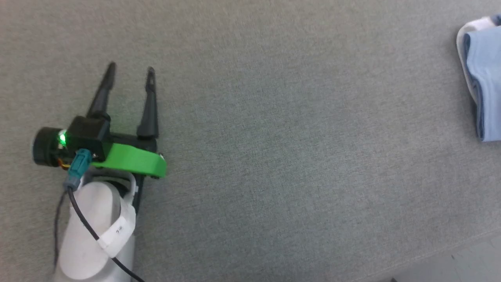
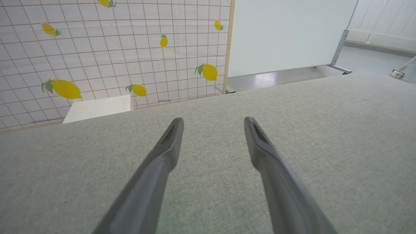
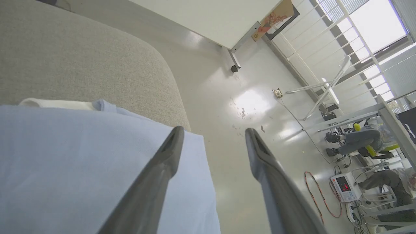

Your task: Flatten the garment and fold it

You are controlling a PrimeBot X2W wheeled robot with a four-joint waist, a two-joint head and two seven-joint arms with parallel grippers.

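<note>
On the left of the grey surface (image 1: pixel 274 137), we are holding our left gripper (image 1: pixel 131 67) with fingers apart and empty, well apart from the garment (image 1: pixel 487 78). The one garment is lying at the surface's far right edge, its visible length running away from us. Our right gripper (image 3: pixel 213 130), fingers likewise spread and empty, is hovering at its edge: the nearer of two.

Bright even daylight, window (image 3: pixel 373 22) glare on floor (image 3: pixel 250 100), head view slightly blurred
</note>
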